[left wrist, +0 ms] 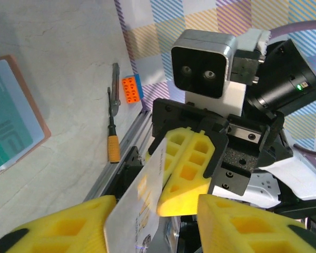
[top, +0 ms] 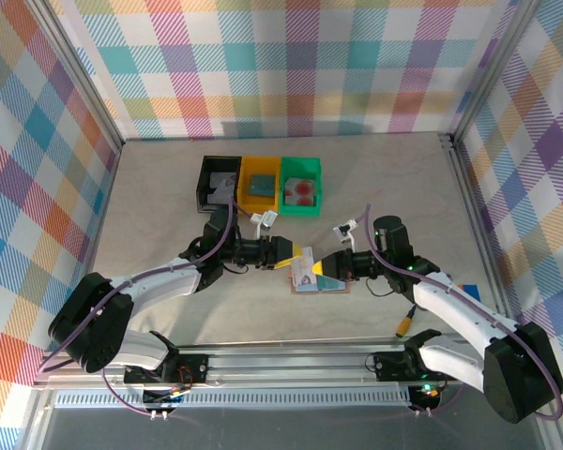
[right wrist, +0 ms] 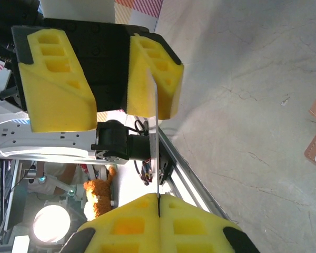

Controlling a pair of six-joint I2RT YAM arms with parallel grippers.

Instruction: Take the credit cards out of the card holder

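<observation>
Surroundings: I see a beige table [top: 159, 206] walled by pastel plaid panels [top: 281, 66].
Card in the air: a pale white credit card [left wrist: 139, 205] hangs above the table between both arms. Its long axis runs front to back, and it is edge-on to the right wrist camera.
Holder: the reddish-brown leather card holder [top: 333, 284] lies open on the table just near-side of the grippers, long axis left to right, with a teal card [left wrist: 5, 121] in its grey-blue pocket.
Bins, left to right: the black plastic bin [top: 206, 178] holds a grey card [top: 227, 183]. The yellow bin [top: 261, 161] holds a teal-blue card [top: 260, 187]. The green bin [top: 300, 161] holds red-spotted cards [top: 301, 190].
Left gripper [top: 289, 255]: spread around the card's edge. I see one yellow finger [right wrist: 152, 74] touching the card and the other apart.
Right gripper [top: 327, 267]: pressed together, pinching the card's other edge.
</observation>
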